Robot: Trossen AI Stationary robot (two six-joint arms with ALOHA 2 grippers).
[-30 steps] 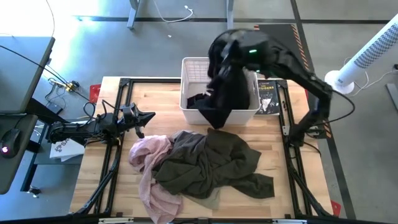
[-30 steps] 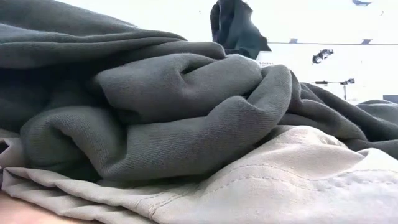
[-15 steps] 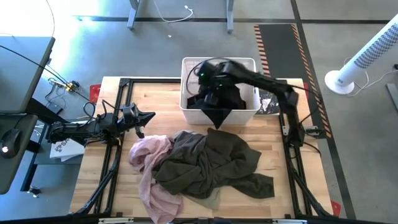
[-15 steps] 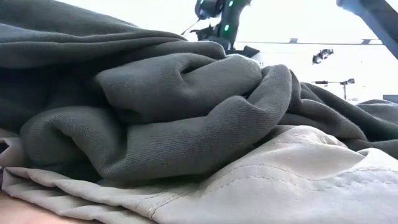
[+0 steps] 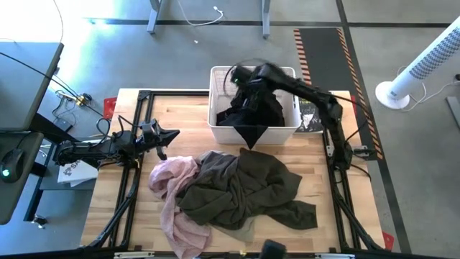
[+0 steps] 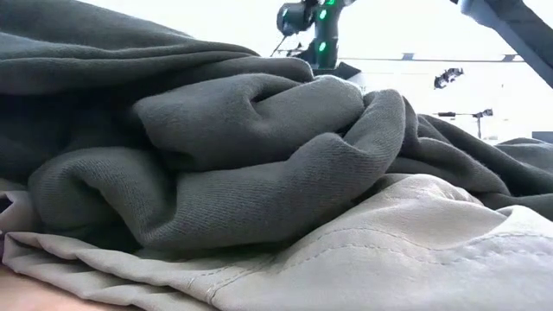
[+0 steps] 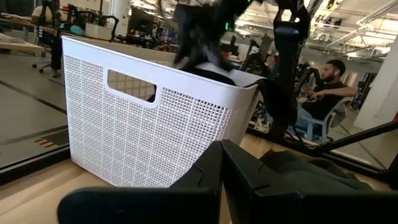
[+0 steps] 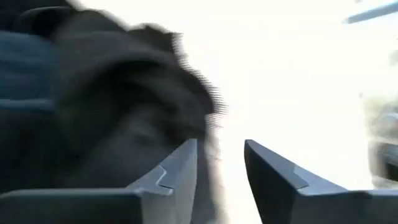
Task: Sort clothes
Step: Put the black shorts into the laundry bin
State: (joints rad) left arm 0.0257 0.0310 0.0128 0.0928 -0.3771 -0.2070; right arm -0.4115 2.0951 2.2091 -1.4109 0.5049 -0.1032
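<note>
A white lattice basket (image 5: pixel 214 97) stands at the table's far edge; the left wrist view shows its wall (image 7: pixel 143 124). A black garment (image 5: pixel 253 114) lies in it, one corner (image 5: pixel 250 137) hanging over the near wall. My right gripper (image 5: pixel 243 78) is above the basket, open (image 8: pixel 221 165), the black cloth (image 8: pixel 106 106) beside one finger. A dark olive garment (image 5: pixel 244 187) lies heaped mid-table on a beige one (image 6: pixel 389 250), with a pink one (image 5: pixel 172 188) at its left. My left gripper (image 5: pixel 172 133) waits shut at the table's left side. My right gripper points steeply down over the black garment in the basket. The gap between its fingers is bare; motion blur hides whether one finger (image 8: pixel 174 180) touches the cloth beside it.
A dark printed booklet (image 5: pixel 310 115) lies just right of the basket. Black frame rails (image 5: pixel 338 180) run along the table's sides. A person sits beyond the table (image 7: pixel 329 87) in the left wrist view. Bare wood (image 5: pixel 187 115) lies between the left gripper and the basket.
My right gripper has come down from high above the basket and tipped steeply downward. The black garment, which hung from it above the basket, now lies inside, with one corner draped over the near wall. The heap on the table has not moved.
</note>
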